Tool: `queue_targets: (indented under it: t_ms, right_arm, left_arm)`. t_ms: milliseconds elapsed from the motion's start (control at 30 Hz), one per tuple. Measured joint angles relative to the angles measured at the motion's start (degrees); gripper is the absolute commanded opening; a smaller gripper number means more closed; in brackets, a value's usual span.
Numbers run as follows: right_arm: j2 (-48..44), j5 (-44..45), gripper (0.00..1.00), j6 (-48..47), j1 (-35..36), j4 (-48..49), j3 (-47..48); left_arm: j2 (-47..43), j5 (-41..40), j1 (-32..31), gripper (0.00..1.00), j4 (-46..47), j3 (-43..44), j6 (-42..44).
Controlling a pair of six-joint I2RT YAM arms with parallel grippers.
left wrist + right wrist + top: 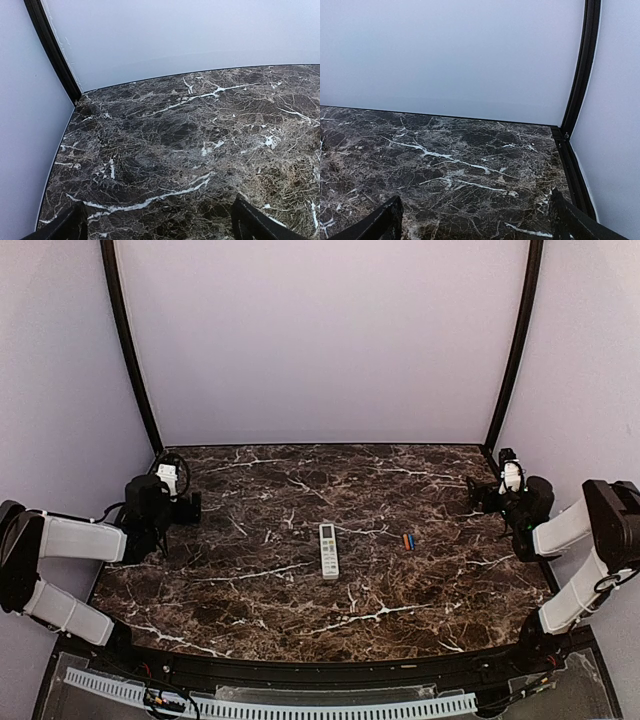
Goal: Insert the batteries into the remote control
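Left pincer (160,223), right pincer (476,220): wide open, empty. Best grasp tiny orange-red and blue batteries (408,540), right of slim white remote control (328,551), singly.

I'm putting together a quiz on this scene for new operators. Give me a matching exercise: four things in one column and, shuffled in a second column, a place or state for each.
Things:
1. remote control
2. batteries
3. left gripper
4. right gripper

Descriptions:
A. open, holding nothing, at the right side of the table
B. white, lying near the table's centre
C. open, holding nothing, at the table's left side
D. one orange-red, one blue, side by side just right of the remote control

Pairs: 1-B, 2-D, 3-C, 4-A
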Motion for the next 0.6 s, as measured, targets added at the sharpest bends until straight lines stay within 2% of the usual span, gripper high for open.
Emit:
queue_targets:
  t_ms: [133, 233, 367, 467, 533, 600]
  right_arm:
    - [0.00, 0.02, 0.99, 0.02, 0.00, 0.00, 0.00]
    - [-1.22, 0.22, 0.99, 0.15, 0.00, -2.80, 0.52]
    - [-10.47, -1.22, 0.97, 2.60, -0.07, -18.99, 7.76]
    - [-15.50, -5.46, 0.98, 8.17, 0.42, -28.20, 17.55]
    - [-17.18, -5.51, 0.99, 11.74, 4.13, -36.04, 24.98]
    - [-17.44, -2.19, 0.98, 13.70, 10.82, -43.43, 31.01]
  left_arm:
    - [-0.70, 1.42, 0.00, 0.99, 1.09, 0.00, 1.36]
    - [-4.79, 5.73, 0.04, 0.99, 1.14, 0.00, 3.67]
    - [-14.34, 14.12, 0.04, 0.99, -0.66, 1.29, 6.43]
    - [-18.82, 19.87, 0.04, 0.97, -5.51, 7.43, 6.78]
    - [-20.24, 21.90, 0.04, 0.96, -8.83, 11.98, 5.22]
    - [-21.11, 23.65, 0.04, 0.95, -12.28, 16.11, 2.43]
